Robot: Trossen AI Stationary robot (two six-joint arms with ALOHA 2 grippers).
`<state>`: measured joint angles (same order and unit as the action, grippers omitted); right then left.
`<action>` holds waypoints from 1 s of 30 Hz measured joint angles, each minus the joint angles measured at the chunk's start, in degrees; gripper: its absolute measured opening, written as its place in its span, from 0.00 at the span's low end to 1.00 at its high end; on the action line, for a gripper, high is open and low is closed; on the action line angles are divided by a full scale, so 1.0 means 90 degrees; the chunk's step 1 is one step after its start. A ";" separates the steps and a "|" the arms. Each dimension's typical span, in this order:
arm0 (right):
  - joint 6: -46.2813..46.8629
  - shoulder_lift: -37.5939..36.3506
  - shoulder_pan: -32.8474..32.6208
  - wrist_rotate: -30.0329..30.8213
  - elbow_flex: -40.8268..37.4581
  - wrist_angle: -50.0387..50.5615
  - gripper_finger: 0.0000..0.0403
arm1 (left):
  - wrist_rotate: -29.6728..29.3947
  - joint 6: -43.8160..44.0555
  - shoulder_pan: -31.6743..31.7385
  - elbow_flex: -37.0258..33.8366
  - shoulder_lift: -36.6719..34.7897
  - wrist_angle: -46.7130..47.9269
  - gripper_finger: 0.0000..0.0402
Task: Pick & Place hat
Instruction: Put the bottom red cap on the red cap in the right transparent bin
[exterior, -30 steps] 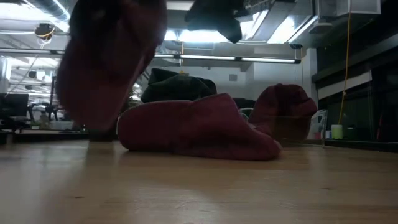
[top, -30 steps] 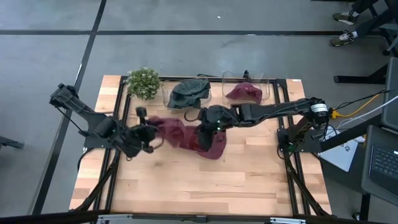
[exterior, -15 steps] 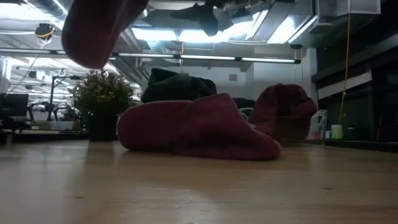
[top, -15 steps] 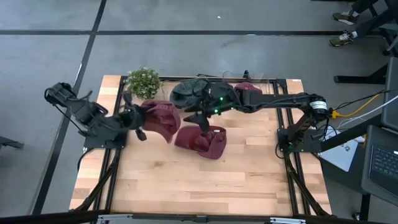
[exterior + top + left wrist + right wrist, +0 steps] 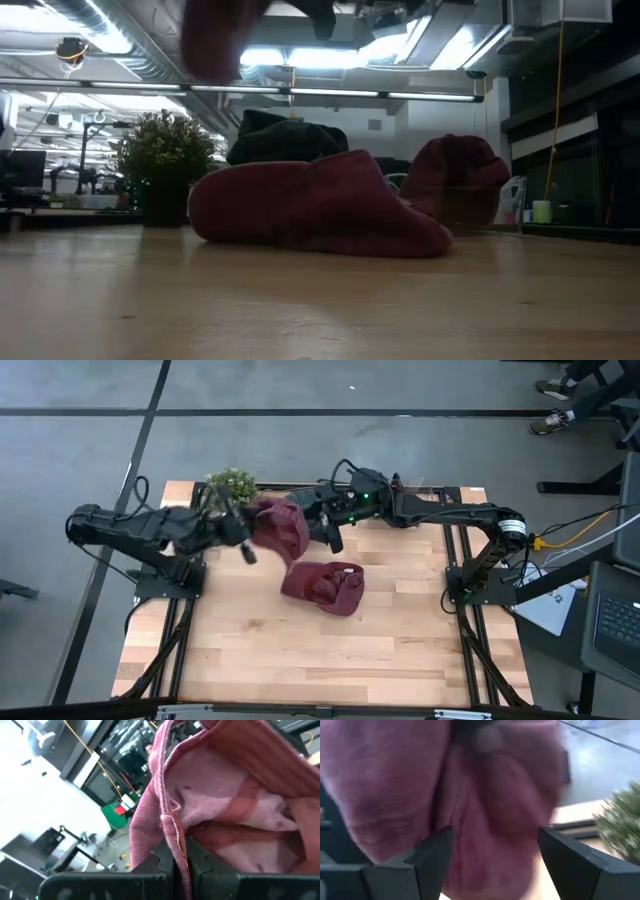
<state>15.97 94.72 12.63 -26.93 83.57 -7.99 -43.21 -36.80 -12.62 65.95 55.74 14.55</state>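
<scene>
I hold one maroon hat (image 5: pixel 282 530) in the air over the table's far half, with my left gripper (image 5: pixel 245 540) shut on it; in the low view it shows blurred at the top (image 5: pixel 220 35). My right gripper (image 5: pixel 328 532) is open and level beside that hat's right side. In the right wrist view its fingers (image 5: pixel 434 854) stand apart with the hat (image 5: pixel 485 795) just ahead; whether they touch it I cannot tell. A second maroon hat (image 5: pixel 322 586) lies flat on the table's middle (image 5: pixel 320 205). My left gripper pinches the lifted hat's rim (image 5: pixel 172 827), at the stitched edge, between its two fingers (image 5: pixel 160 862). The fingers come level from the table's left. The hat is lifted clear, and its open inside (image 5: pixel 235 805) faces the left wrist camera.
A potted plant (image 5: pixel 232 482) stands at the far left corner. A dark hat (image 5: pixel 285 135) and another maroon hat (image 5: pixel 455 170) sit in clear bins along the far edge, behind my right arm (image 5: pixel 430 515). The table's near half (image 5: pixel 320 660) is bare wood.
My left gripper has risen and swung toward the far edge, carrying its hat up and off the other maroon hat, which stays on the table. My right gripper has left the hats on the table, risen and gone toward the far edge beside the lifted hat.
</scene>
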 joint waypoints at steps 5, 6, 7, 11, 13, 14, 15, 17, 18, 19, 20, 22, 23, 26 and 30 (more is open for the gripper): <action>-0.0240 0.0000 0.0059 -0.0307 0.0000 -0.0182 0.71 | 0.1333 -0.0075 0.0967 0.0000 0.0505 -0.0676 0.02; -0.0307 0.0000 0.0070 -0.0305 0.0000 -0.0181 0.71 | 0.1592 -0.0066 0.1090 0.0000 0.0595 -0.0800 0.02; -0.0369 0.0000 0.0079 -0.0307 0.0000 -0.0180 0.71 | 0.1793 -0.0062 0.1177 0.0000 0.0679 -0.0892 0.02; -0.0434 0.0000 0.0126 -0.0307 0.0000 -0.0297 0.71 | 0.2081 -0.0051 0.1297 0.0000 0.0940 -0.1070 0.02; -0.0384 0.0000 0.0166 -0.0307 0.0000 -0.0433 0.71 | 0.2092 -0.0048 0.1296 0.0000 0.0966 -0.1077 0.02; -0.0335 0.0000 0.0188 -0.0301 0.0000 -0.0538 0.71 | 0.2092 -0.0040 0.1294 0.0000 0.0971 -0.1095 0.02; -0.0290 0.0000 0.0213 -0.0272 0.0000 -0.0634 0.71 | 0.2092 0.0007 0.1291 0.0000 0.0973 -0.1100 0.02; -0.0173 0.0000 0.0244 0.0016 0.0000 -0.0757 0.71 | 0.2077 0.0085 0.1292 0.0000 0.0973 -0.1095 0.02; -0.0143 0.0000 0.0256 0.0166 0.0000 -0.0788 0.71 | 0.2051 0.0099 0.1294 0.0000 0.0973 -0.1095 0.02; -0.0150 0.0000 0.0268 0.0259 0.0000 -0.0817 0.71 | 0.2003 0.0098 0.1295 0.0000 0.0973 -0.1095 0.02; -0.0158 0.0000 0.0277 0.0314 0.0000 -0.0835 0.70 | 0.1926 0.0080 0.1295 0.0000 0.0973 -0.1093 0.02; -0.0156 0.0000 0.0283 0.0353 0.0000 -0.0836 0.65 | 0.1737 -0.0045 0.1291 0.0000 0.0973 -0.1090 0.02; -0.0148 0.0000 0.0283 0.0349 0.0000 -0.0834 0.61 | 0.1637 -0.0106 0.1289 0.0000 0.0973 -0.1087 0.02; -0.0128 0.0000 0.0283 0.0206 0.0000 -0.0821 0.47 | 0.1438 -0.0307 0.1291 0.0000 0.0973 -0.1071 0.02; -0.0076 0.0002 0.0283 0.0159 0.0000 -0.0805 0.24 | 0.1212 -0.0657 0.1289 0.0000 0.0956 -0.1072 0.02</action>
<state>15.29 94.74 15.18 -25.50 83.57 -15.24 -32.30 -42.71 -1.02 65.95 64.34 4.90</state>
